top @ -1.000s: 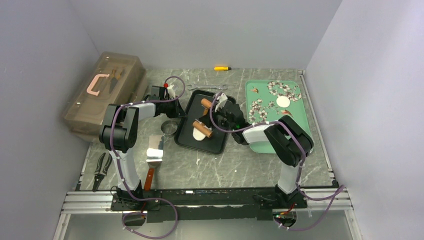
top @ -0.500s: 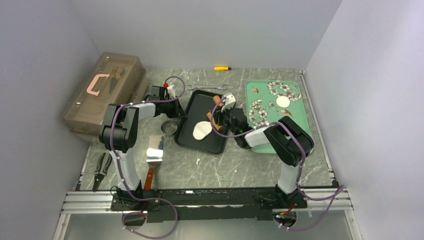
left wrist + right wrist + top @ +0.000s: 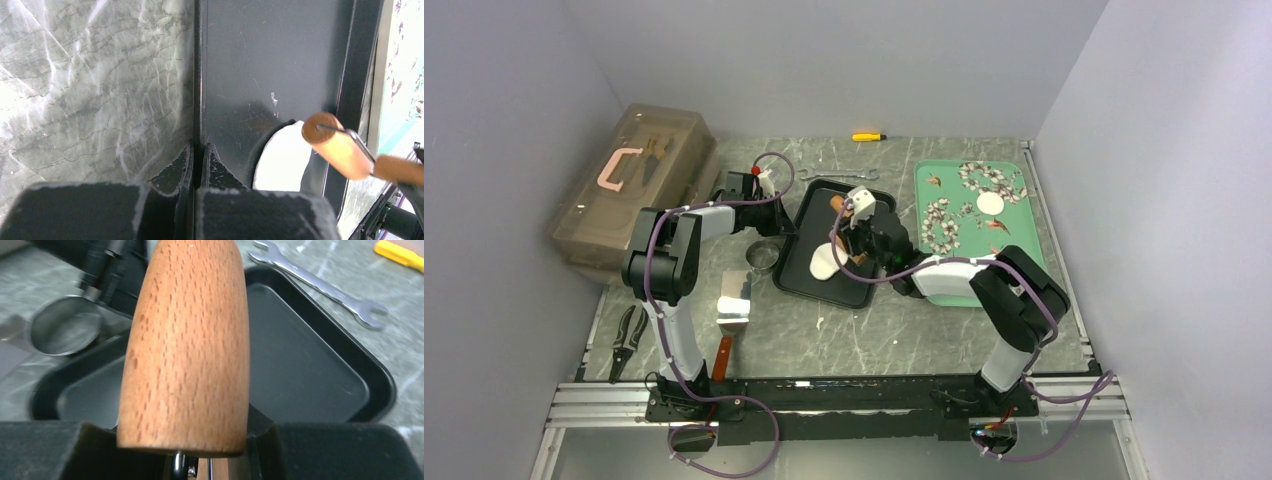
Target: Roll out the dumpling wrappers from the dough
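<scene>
The dough lies as a flat white oval in the black tray and shows past my left fingers. A brown wooden roller stands over the dough's far right part. My right gripper is shut on its handle, and the barrel fills the right wrist view. My left gripper is shut on the tray's left rim. One of the round white dumpling wrappers rests on the green flowered tray.
A metal ring cutter sits left of the black tray, with a scraper and pliers nearer me. A brown toolbox stands at the far left. A wrench and a yellow tool lie behind.
The roller left the dough's middle, swung to the tray's right side, and has come back left over the dough's far part. The left gripper has stayed on the rim.
</scene>
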Robot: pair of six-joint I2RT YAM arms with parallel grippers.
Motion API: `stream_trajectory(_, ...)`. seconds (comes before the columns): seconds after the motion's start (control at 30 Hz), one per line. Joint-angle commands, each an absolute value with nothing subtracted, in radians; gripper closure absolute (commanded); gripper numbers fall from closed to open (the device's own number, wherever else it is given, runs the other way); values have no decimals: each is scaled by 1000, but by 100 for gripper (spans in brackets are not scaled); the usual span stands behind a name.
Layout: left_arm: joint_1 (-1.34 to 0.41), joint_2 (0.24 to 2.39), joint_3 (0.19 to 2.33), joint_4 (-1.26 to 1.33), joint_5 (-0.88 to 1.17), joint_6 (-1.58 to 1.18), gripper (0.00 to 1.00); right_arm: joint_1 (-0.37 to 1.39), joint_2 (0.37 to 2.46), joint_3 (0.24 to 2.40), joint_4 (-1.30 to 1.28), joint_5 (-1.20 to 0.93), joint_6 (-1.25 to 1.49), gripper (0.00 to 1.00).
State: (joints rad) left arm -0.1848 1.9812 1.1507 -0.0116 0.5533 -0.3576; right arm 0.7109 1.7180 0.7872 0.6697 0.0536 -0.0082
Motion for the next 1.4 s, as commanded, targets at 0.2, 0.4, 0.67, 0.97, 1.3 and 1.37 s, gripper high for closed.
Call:
stream_trajectory(0.2,-183,2031,1134,-66,489,-337,100,787,1787,847,838,-61,107,100)
stream_trajectory(0.4,-183,2033,1137,-70,486,-336,100,783,1868,776,856,-14,115,100)
stream_trajectory(0.67,-181,2032,1137,-71,481,-335,100,855,1891,706,787,43,25,100)
stream_trajectory(0.97,-181,2033,1137,-69,481,-334,100,1029,1888,728,685,106,-210,100)
stream_trajectory(1.3,-181,2033,1139,-69,482,-335,100,982,1776,818,613,52,-160,100)
stream_trajectory(1.37,-181,2033,1138,-70,481,-335,100,949,1740,867,598,-25,-103,100)
